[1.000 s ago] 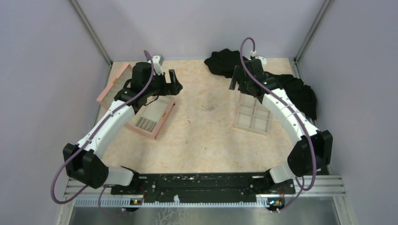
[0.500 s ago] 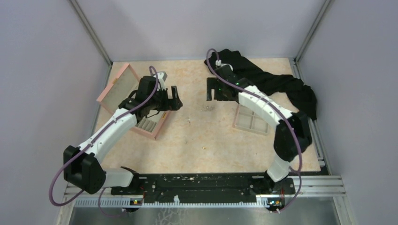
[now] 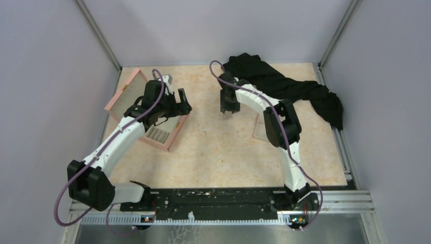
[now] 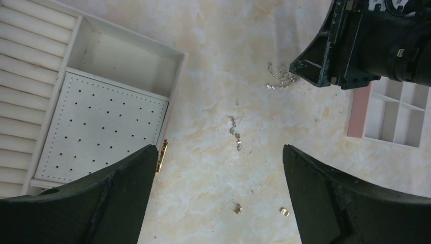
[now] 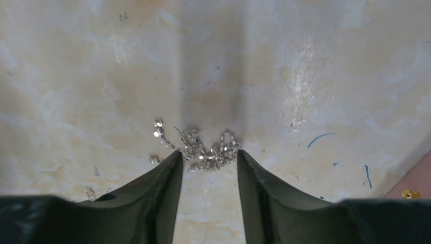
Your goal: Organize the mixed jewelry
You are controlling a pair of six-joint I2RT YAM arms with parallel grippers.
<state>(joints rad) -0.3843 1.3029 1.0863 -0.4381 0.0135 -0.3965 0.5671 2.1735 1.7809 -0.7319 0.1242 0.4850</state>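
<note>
the mixed jewelry (image 5: 198, 150) lies loose on the marbled worktop (image 3: 228, 168), and most of it is a small silvery chain tangle near the middle of the far half. from the right wrist you see that tangle right at the tips of the right claw (image 5: 208, 155). its two dark fingers are parted by a narrow gap, one tip at each side of the heap, with a short tail of chain trailing off to the left of them. the claw has hold of nothing, and you cannot tell whether the tips touch the worktop.

from the left wrist you see the same tangle (image 4: 278, 80) just beside the tip of the right claw (image 4: 325, 61). nearer that camera lies a thin silvery strand (image 4: 235, 133), and nearer again two tiny gold specks (image 4: 237, 207) close together.

the left claw (image 4: 218, 150) hangs above those smaller pieces with its fingers spread wide and nothing between them.

just left of it sits the open pink jewelry box (image 4: 175, 109), with ribbed ring rolls, a white perforated panel and a gold clasp (image 4: 162, 155) on its edge.

from overhead, the box (image 3: 165, 137) is at the left with its lid (image 3: 127, 94) raised towards the wall. the compartment tray (image 3: 258, 131) lies to the right of the tangle, partly behind the right arm. a black cloth (image 3: 300, 89) is heaped in the far right corner.
</note>
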